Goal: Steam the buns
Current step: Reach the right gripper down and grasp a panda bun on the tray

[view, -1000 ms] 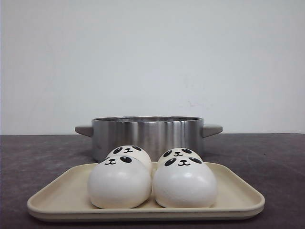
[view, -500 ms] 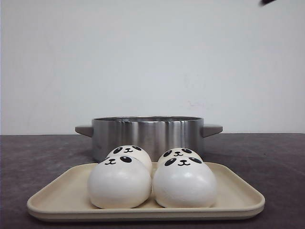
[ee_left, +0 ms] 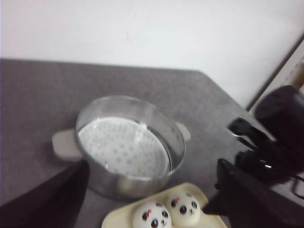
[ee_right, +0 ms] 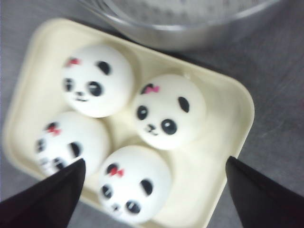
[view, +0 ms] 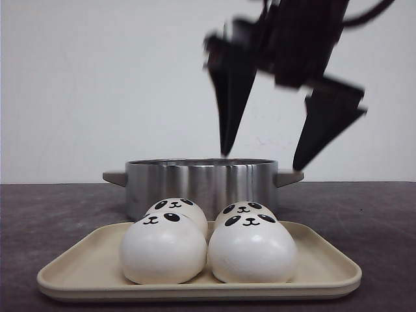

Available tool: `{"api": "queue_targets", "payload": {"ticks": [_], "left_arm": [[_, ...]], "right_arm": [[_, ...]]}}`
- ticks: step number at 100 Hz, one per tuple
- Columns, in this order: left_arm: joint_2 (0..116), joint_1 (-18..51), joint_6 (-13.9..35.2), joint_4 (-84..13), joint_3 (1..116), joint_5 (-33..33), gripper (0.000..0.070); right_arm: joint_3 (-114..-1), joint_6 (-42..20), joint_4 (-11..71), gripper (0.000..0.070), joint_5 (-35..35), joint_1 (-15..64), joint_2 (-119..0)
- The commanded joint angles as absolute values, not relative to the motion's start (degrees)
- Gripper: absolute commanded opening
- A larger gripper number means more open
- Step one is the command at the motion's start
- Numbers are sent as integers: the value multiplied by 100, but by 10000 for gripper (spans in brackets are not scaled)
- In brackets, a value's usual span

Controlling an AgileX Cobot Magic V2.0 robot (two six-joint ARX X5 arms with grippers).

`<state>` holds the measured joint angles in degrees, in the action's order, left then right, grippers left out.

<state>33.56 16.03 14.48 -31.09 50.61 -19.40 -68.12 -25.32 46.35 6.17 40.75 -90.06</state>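
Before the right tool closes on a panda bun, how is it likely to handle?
The buns look smooth and domed, so the open right tool may slip off the curve. Their plump, squishy look suggests they are light and would dent. Packed touching on the tray, lifting one probably nudges its neighbours.

1. Four white dome-shaped panda-faced buns (view: 208, 244) sit two-by-two on a cream rectangular plastic tray (view: 325, 266).
2. Tray lies on the grey desk (view: 52, 214), before a round stainless-steel steamer pot (view: 201, 182).
3. Right gripper (view: 260, 156) hangs above buns.
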Motion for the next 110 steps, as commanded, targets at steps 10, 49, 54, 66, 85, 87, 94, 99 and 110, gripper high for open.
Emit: {"api": "queue_targets", "payload": {"ticks": [10,49,54,66,85,87,94,99,110], "left_arm": [[3367,1717,1439,-3273,5124,-1914,515],[3367,1857,1437,-3389,5124,-1911,515],[3367,1857,1437,-3389,5124,-1911,515],[3367,1857,1437,-3389,5124,-1911,515],[3367,1857,1437,-3389,5124,-1911,515],[3367,1857,1437,-3389,5124,-1911,515],[3367,1857,1439,-3389,5124,-1911,515],[3367,1859,1437,-3387,5124,-1911,515],[3369,1861,1437,-3332,5124,-1900,515]], "right_arm": [[-6925,-2617,4093,558,576,4084,-9614],[-6925,-2794,3957,357,502,4056,-10309],[-6925,-2812,3931,325,399,4058,-10309],[-6925,-2799,3916,133,410,4034,-10309],[-6925,-2637,3962,9,491,4049,-10215],[-6928,-2635,3983,9,552,4051,-10147],[-6947,-2512,4018,9,845,4099,-9815],[-6993,-2447,4082,9,1085,4178,-9513],[-7334,-2285,4440,9,1500,4338,-8895]]}}
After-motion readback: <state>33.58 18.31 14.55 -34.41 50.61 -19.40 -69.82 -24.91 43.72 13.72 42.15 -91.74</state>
